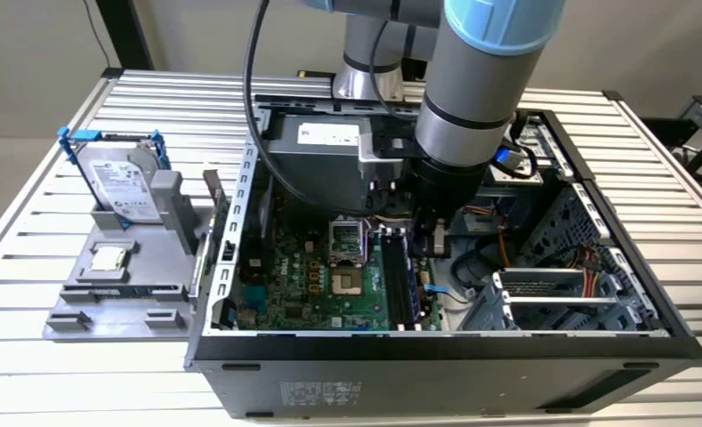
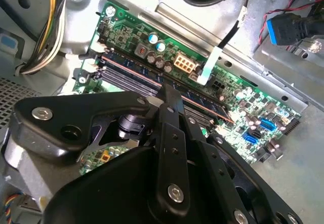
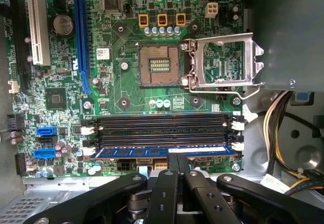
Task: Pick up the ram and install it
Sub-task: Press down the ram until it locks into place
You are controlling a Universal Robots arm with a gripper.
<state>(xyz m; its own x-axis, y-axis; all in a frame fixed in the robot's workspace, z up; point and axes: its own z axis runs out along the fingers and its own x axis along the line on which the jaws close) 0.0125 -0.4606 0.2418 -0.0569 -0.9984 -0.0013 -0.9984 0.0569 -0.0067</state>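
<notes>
Ram (image 3: 162,151): sitting in motherboard slot, 6 o'clock of empty CPU socket (image 3: 159,65).
Claw (image 3: 177,159): pressed together, tips on ram's edge.
Left: maybe final push.

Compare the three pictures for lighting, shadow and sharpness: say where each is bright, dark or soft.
Exterior view: even room light, table slats bright, the case interior shadowed under the arm. First wrist view: motherboard evenly lit and sharp, the ram crisp, the black gripper a dark foreground mass. Second wrist view: the gripper linkage is close and soft, with glare on bare metal.
</notes>
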